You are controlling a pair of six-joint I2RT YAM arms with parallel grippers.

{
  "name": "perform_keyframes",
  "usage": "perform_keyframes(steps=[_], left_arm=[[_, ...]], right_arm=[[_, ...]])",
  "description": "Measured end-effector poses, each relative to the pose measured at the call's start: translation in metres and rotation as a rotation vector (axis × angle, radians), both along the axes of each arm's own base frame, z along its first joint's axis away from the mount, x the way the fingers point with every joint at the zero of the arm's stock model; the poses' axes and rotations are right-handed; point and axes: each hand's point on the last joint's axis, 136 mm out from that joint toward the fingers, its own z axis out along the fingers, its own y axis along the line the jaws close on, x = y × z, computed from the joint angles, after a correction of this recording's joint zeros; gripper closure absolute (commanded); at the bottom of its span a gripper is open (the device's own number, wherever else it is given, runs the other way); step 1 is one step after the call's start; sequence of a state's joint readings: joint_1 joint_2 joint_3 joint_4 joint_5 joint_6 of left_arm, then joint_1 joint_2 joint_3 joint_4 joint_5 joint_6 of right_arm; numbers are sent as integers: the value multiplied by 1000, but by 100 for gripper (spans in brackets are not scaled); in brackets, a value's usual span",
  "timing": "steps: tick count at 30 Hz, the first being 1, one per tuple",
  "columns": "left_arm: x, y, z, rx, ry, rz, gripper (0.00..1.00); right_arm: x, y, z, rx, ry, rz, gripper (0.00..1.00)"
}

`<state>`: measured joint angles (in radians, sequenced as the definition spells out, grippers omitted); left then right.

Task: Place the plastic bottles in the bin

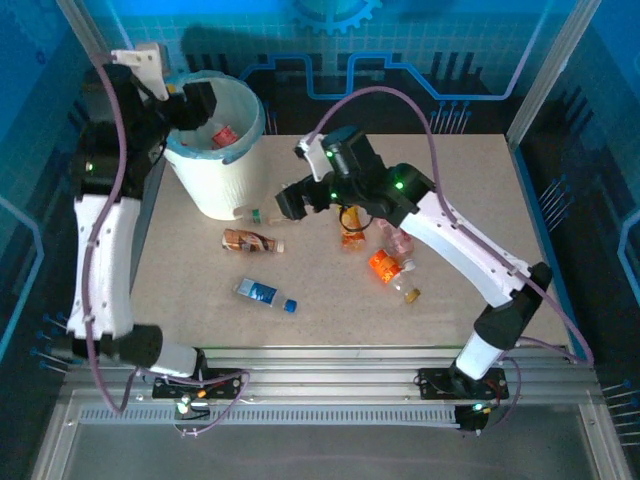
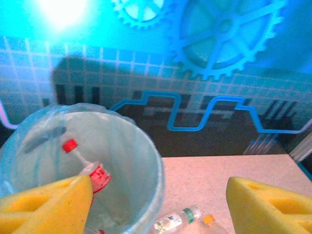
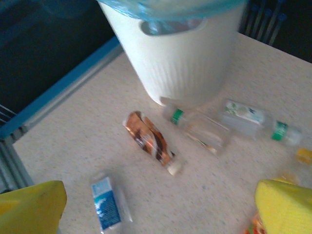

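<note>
Presently: drop step. Left gripper point(image 1: 190, 103) parted, empty over the bin point(image 1: 215, 185); right gripper point(image 1: 298, 198), spread wide, should next descend onto the near orange bottle point(image 1: 250, 240).

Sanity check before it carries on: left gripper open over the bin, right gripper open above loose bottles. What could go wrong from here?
1. The green-capped bottles lie right beside the bin; the right gripper reaching there might shove the bin.
2. The brown-labelled bottle lies on its side, so closing fingers may roll it away.
3. The left gripper sits near the liner rim and could snag it when pulling back.
</note>
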<state>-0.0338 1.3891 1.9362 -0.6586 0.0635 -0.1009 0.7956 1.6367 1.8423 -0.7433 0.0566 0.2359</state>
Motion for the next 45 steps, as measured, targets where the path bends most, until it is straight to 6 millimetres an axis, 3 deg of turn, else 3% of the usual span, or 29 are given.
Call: perform_keyframes(steps=[3,6,11,17,23,28,45], left_arm=[[-28,-30,-10,15,-15,-85,28],[-49,-64,-37,35,13,-191,28],[-73,-119,-103,86,125,-365,29],[-100,-172,-169,130,251,-532,28],[-101,-183,-228,64,376,-517,29],[-98,-184,-259,-4,455,-471,28],[-88,-185,-277,-50,510,-409,28]], right_arm=[[6,-31,-18,-33,27,-69,0],[13,-64,-45,-74,76,-150,0],[17,-115,-98,-163,175,-272,3],[11,-150,-142,-214,271,-349,6],[16,-146,-163,-226,312,-352,11],[26,-140,-197,-267,381,-357,13],[77,-107,-261,-300,483,-378,16]])
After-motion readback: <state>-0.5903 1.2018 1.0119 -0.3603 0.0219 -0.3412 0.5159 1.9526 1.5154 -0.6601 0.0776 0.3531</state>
